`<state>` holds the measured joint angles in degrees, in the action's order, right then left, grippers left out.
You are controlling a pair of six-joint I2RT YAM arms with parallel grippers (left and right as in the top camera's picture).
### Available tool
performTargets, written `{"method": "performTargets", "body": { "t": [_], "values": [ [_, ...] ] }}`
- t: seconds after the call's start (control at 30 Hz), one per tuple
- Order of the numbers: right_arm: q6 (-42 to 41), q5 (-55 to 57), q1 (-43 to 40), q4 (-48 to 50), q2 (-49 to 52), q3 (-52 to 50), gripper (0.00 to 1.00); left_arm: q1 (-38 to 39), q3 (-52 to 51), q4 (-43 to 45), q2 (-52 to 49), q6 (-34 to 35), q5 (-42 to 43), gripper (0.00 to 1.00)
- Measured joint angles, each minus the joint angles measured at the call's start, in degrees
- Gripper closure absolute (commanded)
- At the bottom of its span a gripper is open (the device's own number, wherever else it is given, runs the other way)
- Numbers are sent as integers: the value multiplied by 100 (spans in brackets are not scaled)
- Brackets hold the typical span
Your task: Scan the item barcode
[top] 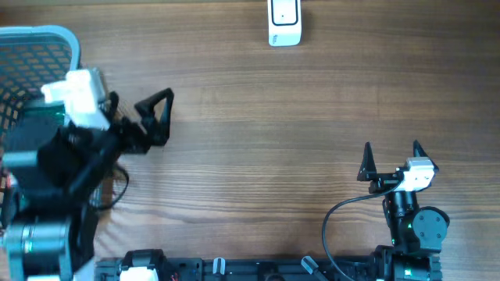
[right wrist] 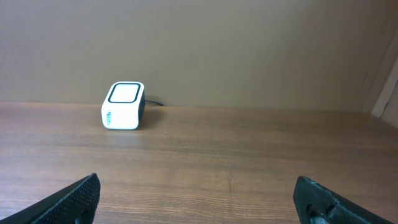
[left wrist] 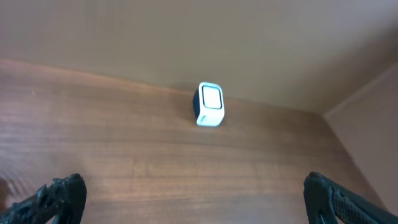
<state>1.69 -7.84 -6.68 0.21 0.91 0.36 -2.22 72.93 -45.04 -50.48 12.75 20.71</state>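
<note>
The blue basket (top: 47, 35) at 10 o'clock is cut off by the frame and half covered by the left arm (top: 70, 156), so its contents cannot be made out; the scanner (top: 284, 23) at 12 o'clock is clipped by the overhead's top edge. It is a small white box with a dark-rimmed pale window. The left gripper (top: 156, 117) at 9 o'clock and the right gripper (top: 391, 148) at 4 o'clock both stand spread wide, empty.

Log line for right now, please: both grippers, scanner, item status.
left gripper: open, empty, beside basket | right gripper: open, empty | scanner: far edge of table, untouched | item: not picked yet
</note>
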Motion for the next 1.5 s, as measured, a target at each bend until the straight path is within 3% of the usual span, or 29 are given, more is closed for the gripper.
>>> {"method": "performTargets", "body": {
  "t": [0.2,0.47,0.6,0.77,1.03,1.2,1.5],
  "values": [
    [2,0,0,0,0,0,0,-177,389,-120,-809,636,-601,0],
    [2,0,0,0,0,0,0,-1486,3023,-1825,-2424,1648,-1436,0],
    [2,0,0,0,0,0,0,-2371,3501,-2736,-2935,2452,-1655,0],
    [2,0,0,2,0,0,0,-3348,3515,-3766,-3510,3331,-1792,0],
    [2,0,0,0,0,0,0,-4199,3432,-4470,-4301,3735,-1836,0],
    [2,0,0,0,0,0,0,-4406,2767,-4264,-4347,3910,-2037,0],
    [2,0,0,0,0,0,0,-4478,1235,-3027,-4378,4105,-2243,0]
  ]
}}
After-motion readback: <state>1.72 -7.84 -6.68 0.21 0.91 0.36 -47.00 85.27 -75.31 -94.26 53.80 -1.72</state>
